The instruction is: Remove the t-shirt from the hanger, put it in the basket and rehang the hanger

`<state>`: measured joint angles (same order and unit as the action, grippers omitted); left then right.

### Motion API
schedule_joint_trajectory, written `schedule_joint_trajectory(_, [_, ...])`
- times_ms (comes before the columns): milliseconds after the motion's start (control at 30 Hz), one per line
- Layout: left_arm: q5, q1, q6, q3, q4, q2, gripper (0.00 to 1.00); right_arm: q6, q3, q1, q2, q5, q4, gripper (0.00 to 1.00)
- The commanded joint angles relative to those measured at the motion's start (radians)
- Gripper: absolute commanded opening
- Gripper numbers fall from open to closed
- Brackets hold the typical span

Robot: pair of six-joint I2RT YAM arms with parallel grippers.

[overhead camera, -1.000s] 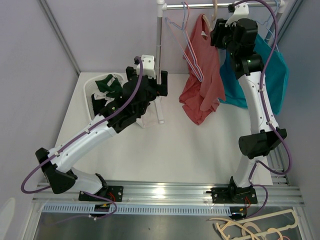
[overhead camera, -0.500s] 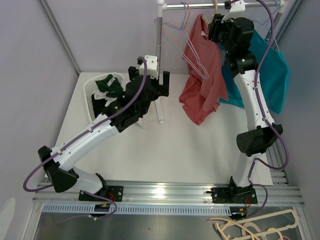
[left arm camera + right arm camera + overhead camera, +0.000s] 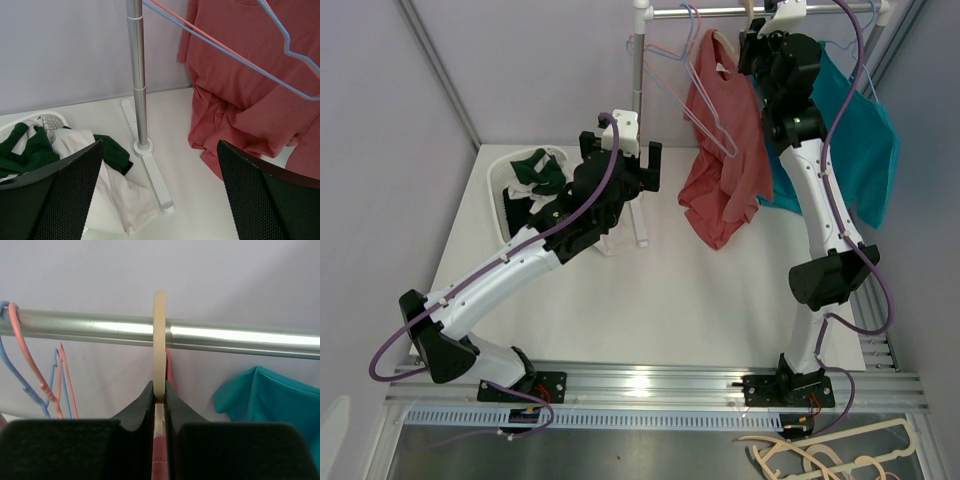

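Comparing with a second ago, we see the right arm (image 3: 820, 200) has reached higher toward the rail (image 3: 75, 327), and the right pincer (image 3: 159, 399) has narrowed until it clamps the neck of the cream hanger (image 3: 159, 340) just under that rail. The salmon t-shirt (image 3: 725, 150) hangs on the hanger directly below this pincer, draping toward the desk (image 3: 670, 290). Our left pincer (image 3: 160, 150) gapes fully, holding nothing, left of the t-shirt.

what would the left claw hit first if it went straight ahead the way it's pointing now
Probably the clothes rack's upright pole, near its base on the table. The pole stands almost centred ahead of the open left claw. Depth is unclear from this view.
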<state>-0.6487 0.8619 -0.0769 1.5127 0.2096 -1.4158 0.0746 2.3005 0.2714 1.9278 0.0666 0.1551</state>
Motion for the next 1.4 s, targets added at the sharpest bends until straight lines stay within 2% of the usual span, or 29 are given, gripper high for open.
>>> schedule_joint_trajectory(0, [-0.016,0.008,0.02,0.004,-0.038,0.0,0.99,0.016,0.051,0.008,0.022,0.05,-0.097,0.07])
schedule_joint_trajectory(67, [-0.019,0.008,0.022,0.004,-0.036,0.0,0.99,0.028,0.045,0.008,0.023,0.058,-0.114,0.06])
schedule_joint_trajectory(133, [-0.022,0.006,0.023,0.003,-0.039,0.0,1.0,0.036,0.054,0.009,0.033,0.065,-0.118,0.0])
schedule_joint_trajectory(567, [-0.022,0.008,0.009,0.006,-0.032,-0.003,1.0,0.065,0.122,0.014,0.033,0.076,-0.143,0.0])
schedule_joint_trajectory(767, [-0.022,0.008,-0.001,0.004,-0.024,0.006,1.0,0.068,0.111,0.018,-0.03,0.078,-0.129,0.0])
schedule_joint_trajectory(833, [-0.019,0.008,-0.006,0.001,-0.021,0.009,0.99,0.07,0.093,0.02,-0.056,0.085,-0.112,0.0])
schedule_joint_trajectory(1000, [-0.017,0.008,-0.015,-0.008,-0.021,0.023,1.0,0.073,-0.116,0.023,-0.205,0.09,-0.199,0.0])
schedule_joint_trajectory(1267, [-0.022,0.008,-0.012,-0.016,-0.021,0.037,1.0,0.076,-0.219,0.025,-0.297,0.084,-0.218,0.0])
schedule_joint_trajectory(1367, [-0.031,0.008,-0.003,-0.014,-0.024,0.041,1.0,0.079,-0.185,0.026,-0.28,0.09,-0.195,0.0])
